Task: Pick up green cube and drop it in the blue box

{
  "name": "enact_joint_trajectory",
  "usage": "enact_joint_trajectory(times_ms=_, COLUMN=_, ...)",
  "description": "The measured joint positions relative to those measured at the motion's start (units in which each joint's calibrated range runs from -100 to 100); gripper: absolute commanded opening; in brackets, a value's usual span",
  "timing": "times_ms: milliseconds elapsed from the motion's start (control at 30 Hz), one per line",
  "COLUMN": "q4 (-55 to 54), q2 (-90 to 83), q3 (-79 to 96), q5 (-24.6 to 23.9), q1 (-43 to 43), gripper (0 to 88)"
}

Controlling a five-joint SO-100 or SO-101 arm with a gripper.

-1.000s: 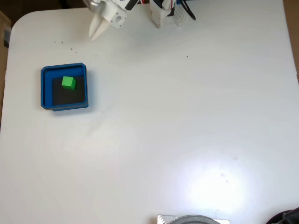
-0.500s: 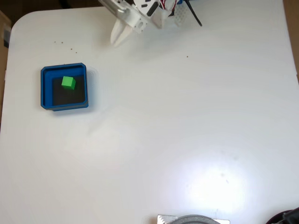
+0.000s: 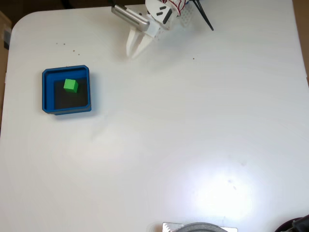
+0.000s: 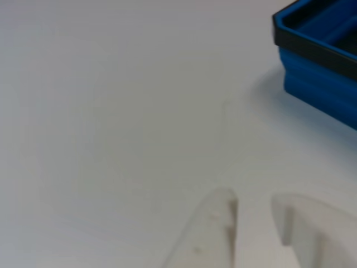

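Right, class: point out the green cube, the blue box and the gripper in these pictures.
green cube (image 3: 71, 85), fixed view, on its top face.
blue box (image 3: 65, 72), fixed view, on its far wall.
gripper (image 3: 133, 51), fixed view, midway between the white fingertips.

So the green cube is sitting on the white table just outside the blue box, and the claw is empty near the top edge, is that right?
Not quite. In the fixed view the green cube lies inside the blue box, on its dark floor, not on the table outside it. The rest holds: the claw is empty near the top edge.
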Motion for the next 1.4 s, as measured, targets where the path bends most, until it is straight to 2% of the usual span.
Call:
enact_joint_trajectory(times_ms=667, q4=0.0, q2=0.0, q3=0.0, q5=0.0, q1=-32.4, gripper=2.2)
enact_joint_trajectory(times_ms=833, q4=0.0, q2=0.0, q3=0.0, q5=0.0, q1=-35.1, gripper=2.2)
enact_joint_trajectory(times_ms=1400, q4=0.0, q2=0.0, q3=0.0, q5=0.0, q1=-35.1, gripper=2.2)
